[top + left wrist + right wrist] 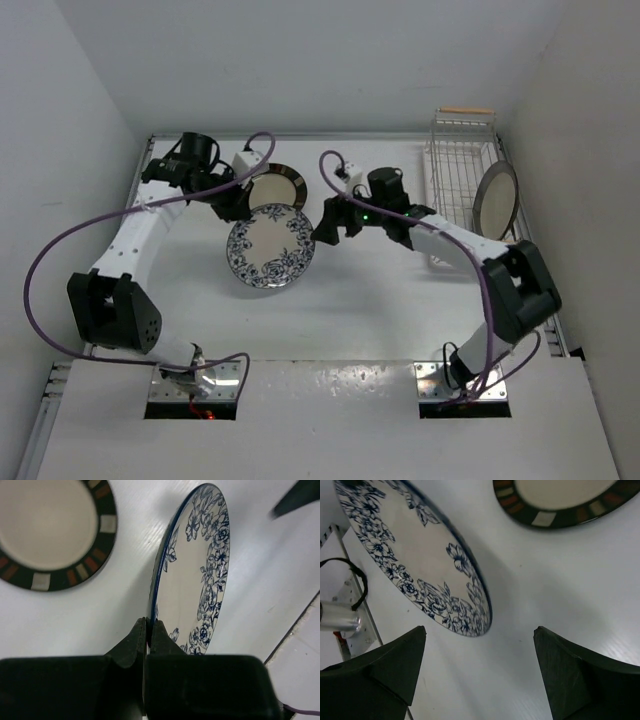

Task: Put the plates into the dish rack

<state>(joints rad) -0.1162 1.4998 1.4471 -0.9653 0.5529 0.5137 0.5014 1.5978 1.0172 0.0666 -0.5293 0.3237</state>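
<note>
My left gripper (238, 206) (149, 629) is shut on the rim of the white plate with blue flowers (270, 248) (200, 575), which it holds tilted on edge over the table. The dark-rimmed plate with a cream centre (281, 185) (47, 527) lies flat just behind it. My right gripper (334, 226) (479, 628) stands open and empty just right of the floral plate (415, 550), short of its edge. The grey-rimmed plate (496, 198) stands upright in the white wire dish rack (455, 165) at the back right.
White walls close in the table on the left, back and right. The rack's wooden handle (466, 110) is at its far end. My right arm's elbow (520, 285) sits just in front of the rack. A metal rail (350, 605) runs along the table edge.
</note>
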